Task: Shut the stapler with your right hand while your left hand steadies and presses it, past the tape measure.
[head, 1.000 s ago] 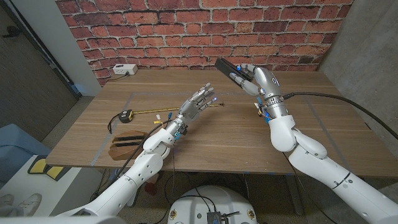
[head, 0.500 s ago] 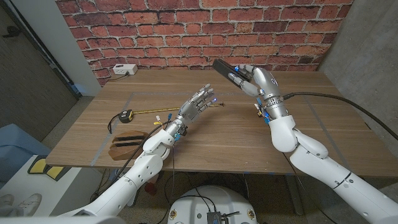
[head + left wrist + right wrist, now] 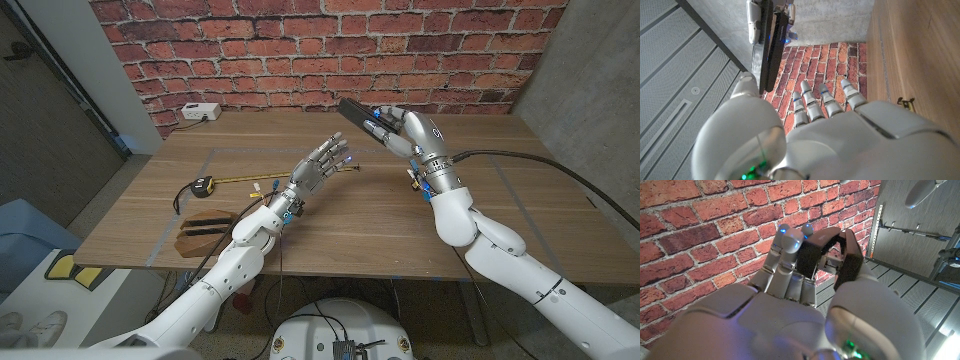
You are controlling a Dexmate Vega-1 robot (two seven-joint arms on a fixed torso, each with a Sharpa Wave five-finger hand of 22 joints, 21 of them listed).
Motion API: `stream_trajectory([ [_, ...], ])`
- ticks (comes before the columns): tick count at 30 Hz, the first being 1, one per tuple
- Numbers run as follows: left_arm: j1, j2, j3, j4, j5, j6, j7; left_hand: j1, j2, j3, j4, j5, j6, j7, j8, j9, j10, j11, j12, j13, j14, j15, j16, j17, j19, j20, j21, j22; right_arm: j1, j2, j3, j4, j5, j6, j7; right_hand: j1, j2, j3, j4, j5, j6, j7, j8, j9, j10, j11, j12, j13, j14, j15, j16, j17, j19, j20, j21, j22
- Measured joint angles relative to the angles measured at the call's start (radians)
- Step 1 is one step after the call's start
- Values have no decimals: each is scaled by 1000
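Stapler (image 3: 358, 112) held up off the tabletop (image 3: 380, 215) in right hand (image 3: 412, 132), near the far edge, brick wall (image 3: 300, 50) right behind it. Fingers (image 3: 785, 250) wrapped around the black body, thumb on the other side; one end sticks out toward robot's left. Can't tell if it's fully closed. Left hand (image 3: 318, 168) raised over mid-tabletop, fingers spread and holding nothing, apart from the stapler. Tape measure (image 3: 202, 186) sits on the tabletop to the robot's left, yellow tape pulled out toward the middle, passing near the left hand. Wooden block (image 3: 203, 233) with slots at near left edge. White power strip (image 3: 201, 112) at far left corner by the wall.
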Motion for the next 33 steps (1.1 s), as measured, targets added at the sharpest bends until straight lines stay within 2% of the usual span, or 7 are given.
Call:
stream_trajectory([
  [11, -8, -3, 15, -11, 13, -14, -11, -10, -11, -13, -4, 7, -5, 5, -3, -6, -9, 6, -4, -7, -23, 2, -6, -9, 0, 0, 0, 0, -5, 6, -4, -22, 4, 5, 24, 0, 0, 1, 1, -1, 0, 0, -1, 6, 0, 0, 12, 1, 0, 0, 43, 0, 0, 0, 0, 0],
  [14, -9, -5, 18, -14, 13, -16, -14, -15, -15, -14, -3, 11, -4, -5, -3, -6, -9, 6, -4, -7, -23, 2, -7, -14, 0, 0, 0, 0, -8, 6, -4, -31, 5, 5, 33, 0, 0, 1, 1, -1, 0, 0, -1, 6, 0, 0, 12, 1, 0, 0, 53, 0, 0, 0, 0, 0],
  [19, -10, -8, 23, -21, 15, -25, -18, -16, -16, -19, -5, 18, 11, -23, 1, -11, 8, -37, -4, -17, -23, 2, -6, -27, 0, 0, 0, 0, -15, 6, -4, -47, 5, 3, 45, 0, 0, 1, 1, -2, 0, 0, -4, 6, 0, 0, 12, 1, 0, 0, 66, 0, 0, 0, 0, 0],
  [24, -9, -12, 26, -27, 15, -34, -21, -20, -20, -19, -5, 18, 19, -31, 1, -15, 17, -46, 3, -21, -23, 2, -6, -32, 0, 0, 0, 0, -21, 4, -4, -62, 3, -1, 54, 0, 0, 1, 1, -2, 0, 0, -5, 6, -4, -4, 17, 1, 0, 0, 82, 0, -2, -2, -6, 0],
  [32, 0, -17, 28, -36, 12, -46, -22, -20, -20, -23, -1, 26, 59, -59, 16, -15, 44, -61, 12, -30, -23, 2, -2, -41, 4, -4, 0, 0, -25, 2, -3, -74, -7, -5, 68, 0, 0, 1, 1, -2, 0, 0, -7, 6, -5, -5, 17, 9, 0, 0, 107, 0, -11, 0, -6, 0],
  [33, 0, -17, 28, -36, 11, -47, -22, -20, -20, -23, -1, 26, 62, -62, 16, -15, 47, -61, 12, -30, -23, 2, 0, -42, 4, -4, 0, 0, -25, 2, -3, -75, -7, -5, 68, 0, 0, 1, 1, -2, 0, 0, -8, 25, -5, -5, 17, 9, 0, 0, 108, 0, -11, 0, -6, 0],
])
